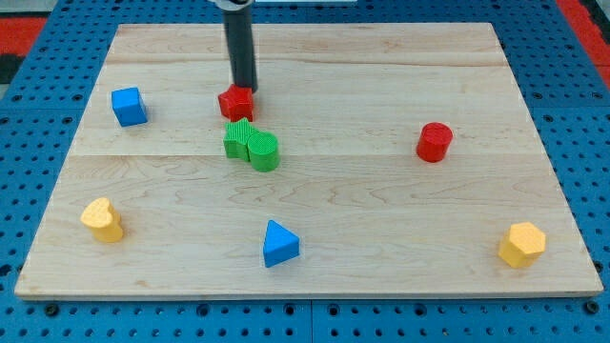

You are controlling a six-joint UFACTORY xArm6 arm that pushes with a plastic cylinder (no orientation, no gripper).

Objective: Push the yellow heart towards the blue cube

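The yellow heart (pixel 102 219) lies near the view's bottom left of the wooden board. The blue cube (pixel 129 106) sits at the upper left, well above the heart. My tip (pixel 246 90) is at the upper middle, touching the top edge of a red block (pixel 235 103). The tip is far to the right of the blue cube and far up and right of the yellow heart.
Two green blocks (pixel 252 145) sit together just below the red block. A red cylinder (pixel 434 142) stands at the right. A blue triangular block (pixel 279 243) lies at the bottom middle. A yellow hexagonal block (pixel 521 244) lies at the bottom right. The board's edge (pixel 305 291) runs along the bottom.
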